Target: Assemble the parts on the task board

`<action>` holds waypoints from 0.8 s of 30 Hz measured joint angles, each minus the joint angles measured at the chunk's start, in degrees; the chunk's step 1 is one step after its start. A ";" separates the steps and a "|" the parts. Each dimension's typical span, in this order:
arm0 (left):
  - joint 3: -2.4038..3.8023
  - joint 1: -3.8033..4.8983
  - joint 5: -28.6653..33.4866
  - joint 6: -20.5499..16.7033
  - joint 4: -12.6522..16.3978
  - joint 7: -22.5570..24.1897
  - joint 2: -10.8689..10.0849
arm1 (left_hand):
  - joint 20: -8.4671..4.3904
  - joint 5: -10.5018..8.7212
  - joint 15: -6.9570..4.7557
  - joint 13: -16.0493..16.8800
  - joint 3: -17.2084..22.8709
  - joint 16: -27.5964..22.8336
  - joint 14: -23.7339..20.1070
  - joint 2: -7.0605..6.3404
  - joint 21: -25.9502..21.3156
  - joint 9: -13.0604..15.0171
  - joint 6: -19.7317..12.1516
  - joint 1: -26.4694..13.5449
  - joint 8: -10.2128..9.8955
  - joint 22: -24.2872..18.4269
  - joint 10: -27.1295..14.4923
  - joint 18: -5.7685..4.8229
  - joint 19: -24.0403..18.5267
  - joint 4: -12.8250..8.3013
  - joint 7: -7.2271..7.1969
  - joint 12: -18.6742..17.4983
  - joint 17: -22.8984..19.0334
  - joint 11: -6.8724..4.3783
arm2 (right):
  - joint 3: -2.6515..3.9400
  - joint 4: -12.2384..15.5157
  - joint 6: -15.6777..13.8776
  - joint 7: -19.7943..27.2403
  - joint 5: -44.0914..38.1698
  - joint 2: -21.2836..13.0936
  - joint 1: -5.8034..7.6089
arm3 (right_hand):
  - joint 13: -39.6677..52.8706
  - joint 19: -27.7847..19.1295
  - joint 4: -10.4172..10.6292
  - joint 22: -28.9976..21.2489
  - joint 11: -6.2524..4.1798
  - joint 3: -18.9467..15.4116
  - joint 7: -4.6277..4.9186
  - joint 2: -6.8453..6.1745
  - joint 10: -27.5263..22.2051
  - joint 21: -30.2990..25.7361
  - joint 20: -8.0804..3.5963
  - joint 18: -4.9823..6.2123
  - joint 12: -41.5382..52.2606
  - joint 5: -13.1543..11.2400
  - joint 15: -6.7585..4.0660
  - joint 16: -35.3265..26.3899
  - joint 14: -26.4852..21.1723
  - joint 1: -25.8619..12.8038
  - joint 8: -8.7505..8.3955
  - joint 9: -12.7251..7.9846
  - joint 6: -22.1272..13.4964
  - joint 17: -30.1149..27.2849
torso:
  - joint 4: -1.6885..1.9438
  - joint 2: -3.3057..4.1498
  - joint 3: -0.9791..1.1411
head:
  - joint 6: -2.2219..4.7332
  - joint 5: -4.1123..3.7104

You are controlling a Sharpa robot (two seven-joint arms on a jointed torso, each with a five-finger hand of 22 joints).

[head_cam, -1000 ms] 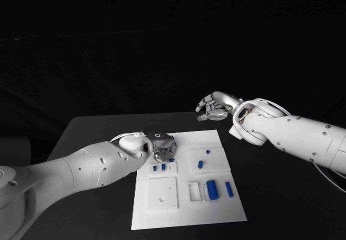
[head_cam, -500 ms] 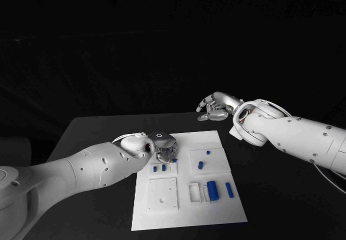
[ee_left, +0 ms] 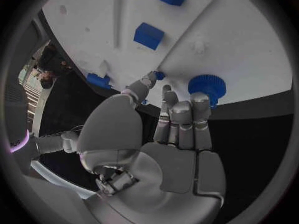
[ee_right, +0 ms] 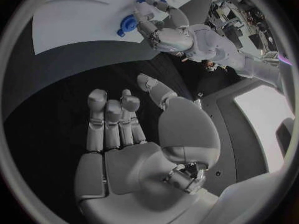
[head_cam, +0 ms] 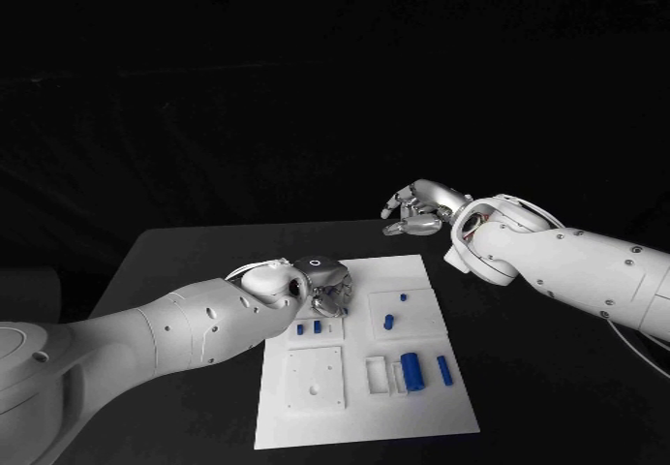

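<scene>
Head view: task board (head_cam: 366, 407) in the middle of the black table (head_cam: 182, 252), with several blue parts (head_cam: 411, 369) lying loose in its recesses or flat on it, so assembly judged far from finished, most pieces yet to be seated. Left hand (head_cam: 319, 284) low over the board's far left corner, fingers curled down; right hand (head_cam: 417, 210) raised beyond the board's far edge, well apart from it, holding nothing. Left wrist view: left hand's fingers (ee_left: 181, 119) bent close together toward the board's edge, just beside a round blue knob (ee_left: 206, 86) with a ribbed rim; contact with the knob cannot be told, nor any grip. Two small blue blocks (ee_left: 148, 35) farther along the white plate, untouched. Right wrist view: right hand (ee_right: 134, 134) over bare table, fingers bent and side by side, thumb apart, empty; beyond it the left hand beside the same blue knob at the board's corner.
</scene>
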 measured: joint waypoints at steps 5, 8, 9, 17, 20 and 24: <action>0.00 -0.01 0.59 0.04 -0.05 -0.66 0.43 | 0.00 0.00 -0.04 -0.03 -0.49 0.00 0.04 -0.28 0.00 0.31 0.72 -0.45 0.66 -0.07 0.08 -0.19 0.00 0.56 -0.27 0.00 0.00 -0.08 | -0.10 -0.06 -0.32 -0.41 -0.03 0.16 0.00 | 0.05 0.01 0.00 0.00 0.03 0.00 0.00 0.00 -0.02 0.04 0.01 0.00 0.00 0.00 0.07 0.01 0.07 0.00 0.00 0.00 0.00 0.00 | 0.02 0.00 0.00 | 0.00 0.01; 0.00 -0.01 0.85 0.05 -0.30 -1.22 0.70 | 0.00 0.00 -0.22 -0.03 -0.79 0.00 0.22 -0.23 0.00 0.52 0.93 -0.92 0.98 -0.07 0.39 -0.16 0.00 0.86 -0.46 0.00 -0.01 -0.39 | -0.28 0.32 -0.54 -0.85 -0.17 0.12 0.00 | 0.05 -0.02 0.00 0.00 0.13 0.00 0.00 -0.18 -0.12 0.23 -0.02 0.00 0.00 0.00 0.08 0.02 0.08 -0.18 0.00 0.06 0.00 0.07 | 0.04 0.00 0.01 | 0.01 0.05; 0.00 -0.01 0.90 0.05 -0.41 -1.41 0.77 | 0.00 0.00 -0.22 -0.03 -0.79 0.00 0.22 -0.23 0.00 0.52 0.93 -0.92 0.99 -0.11 0.39 -0.05 0.00 0.86 -0.46 0.00 -0.01 -0.39 | -0.33 0.50 -0.61 -0.99 -0.24 0.09 0.00 | 0.05 -0.04 0.00 0.00 0.13 0.00 0.00 -0.22 -0.12 0.23 -0.04 0.00 0.00 0.00 0.08 0.02 0.08 -0.22 0.00 0.06 0.00 0.12 | 0.05 0.00 0.01 | 0.03 0.06; 0.01 -0.01 1.18 -0.27 -1.78 -3.15 1.38 | 0.00 0.00 -0.42 -0.02 -1.12 0.00 0.42 0.04 0.00 0.83 1.23 -1.19 1.66 -0.19 0.59 0.68 0.00 1.19 -0.77 0.00 -0.01 -0.59 | -0.47 1.50 -1.64 -2.34 -0.95 -0.15 -0.08 | 0.11 -0.02 0.16 0.05 0.21 0.16 0.00 -0.46 -0.04 0.57 -0.44 -0.13 0.00 -2.29 -0.12 -0.27 0.32 -0.45 0.00 0.21 0.00 0.40 | 0.04 -0.01 -0.03 | 0.24 0.02; 0.03 -0.01 1.25 -0.61 -2.56 -3.59 1.75 | -0.10 0.00 -0.60 -0.02 -1.12 0.00 0.60 0.16 0.00 0.90 1.23 -1.30 1.66 -0.19 0.59 0.68 0.10 1.19 -0.77 0.00 -0.01 -0.59 | -0.48 1.67 -2.16 -2.88 -1.27 -0.17 -0.10 | 0.11 -0.01 0.29 0.05 0.21 0.49 0.00 -0.46 -0.04 0.67 -0.44 -0.15 0.00 -3.32 -0.12 -0.28 0.47 -0.45 0.00 0.29 0.00 0.49 | 0.04 -0.02 -0.07 | 0.33 -0.03; 0.08 0.00 2.00 -1.20 -2.80 -3.91 1.97 | -0.20 0.00 -0.62 -0.09 -1.42 0.00 0.62 0.27 0.00 0.98 1.25 -1.41 1.89 -0.25 0.78 0.67 0.21 1.49 -0.79 0.00 -0.01 -0.79 | -0.50 2.04 -2.82 -3.70 -1.70 -0.19 -0.19 | 0.11 -0.01 0.39 0.04 0.21 0.72 -0.19 -0.62 -0.03 0.67 -0.44 -0.16 0.00 -4.22 -0.12 -0.29 0.48 -0.62 0.00 0.39 0.20 0.65 | 0.04 -0.02 -0.11 | 0.42 -0.04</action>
